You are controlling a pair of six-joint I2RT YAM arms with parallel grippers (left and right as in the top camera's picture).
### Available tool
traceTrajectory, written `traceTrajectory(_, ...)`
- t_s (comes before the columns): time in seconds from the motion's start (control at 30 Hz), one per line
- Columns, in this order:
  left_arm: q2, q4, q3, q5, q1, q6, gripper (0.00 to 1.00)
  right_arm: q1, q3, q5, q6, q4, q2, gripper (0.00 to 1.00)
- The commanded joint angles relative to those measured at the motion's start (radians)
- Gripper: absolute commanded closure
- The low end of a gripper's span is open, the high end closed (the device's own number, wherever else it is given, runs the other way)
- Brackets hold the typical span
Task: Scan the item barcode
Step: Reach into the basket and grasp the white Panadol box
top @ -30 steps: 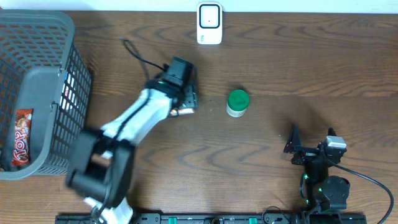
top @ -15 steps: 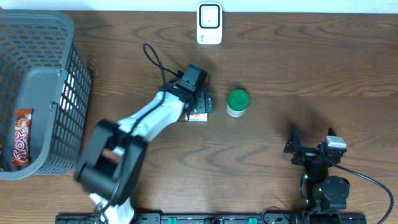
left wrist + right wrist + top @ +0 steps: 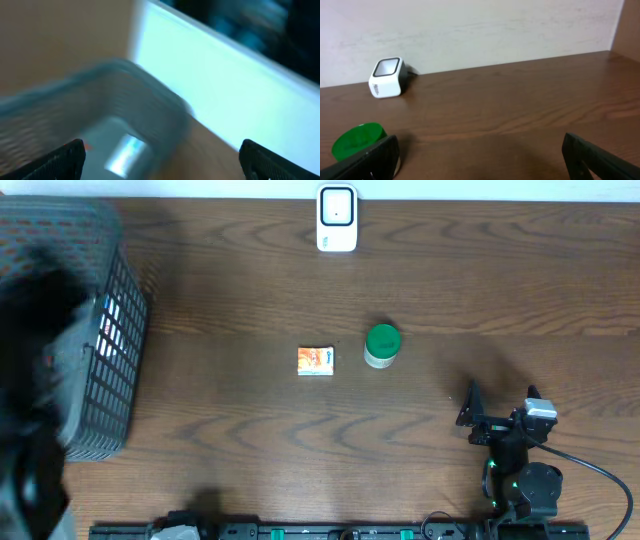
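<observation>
Two pairs of jaws, both spread wide and both empty. The left arm is a dark blur over the grey mesh basket at the left end of the counter. Its wrist view shows the two tips far apart at the bottom corners, with only the smeared basket rim beyond them. The right arm sits at the near right edge, jaws released, with nothing between the tips. The small orange box lies flat mid-counter, free of either arm, with a green-lidded jar just beside it on its right. The white barcode scanner stands at the far edge, well apart from the box.
</observation>
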Motion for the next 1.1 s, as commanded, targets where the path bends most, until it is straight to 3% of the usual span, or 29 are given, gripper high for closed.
traceTrajectory(0.0,0.12,-0.016,-0.037,0.152,0.232,0.02,0.02,0.003,-0.002,-0.001,-0.014,-0.004,-0.007,0.01)
traceTrajectory(0.1,0.241,-0.031,-0.039,0.262,0.37,0.021,0.02,0.003,-0.002,-0.001,-0.014,-0.004,-0.007,0.01)
traceTrajectory(0.23,0.433,-0.093,-0.039,0.274,0.433,0.064,0.02,0.003,-0.002,-0.001,-0.014,-0.004,-0.007,0.01)
traceTrajectory(0.3,0.523,-0.102,-0.039,0.356,0.432,0.233,0.02,0.003,-0.002,-0.001,-0.014,-0.004,-0.007,0.01)
traceTrajectory(0.37,0.616,-0.146,-0.041,0.503,0.418,0.48,0.02,0.003,-0.002,-0.001,-0.014,-0.004,-0.007,0.01)
traceTrajectory(0.47,0.703,-0.187,-0.045,0.553,0.391,0.631,0.02,0.003,-0.002,-0.001,-0.014,-0.004,-0.007,0.01)
traceTrajectory(0.77,0.781,-0.145,-0.051,0.549,0.312,0.766,0.01,0.003,-0.002,-0.001,-0.014,-0.004,-0.007,0.01)
traceTrajectory(1.07,0.899,-0.112,-0.051,0.494,0.298,0.792,0.02,0.003,-0.002,-0.001,-0.014,-0.004,-0.007,0.01)
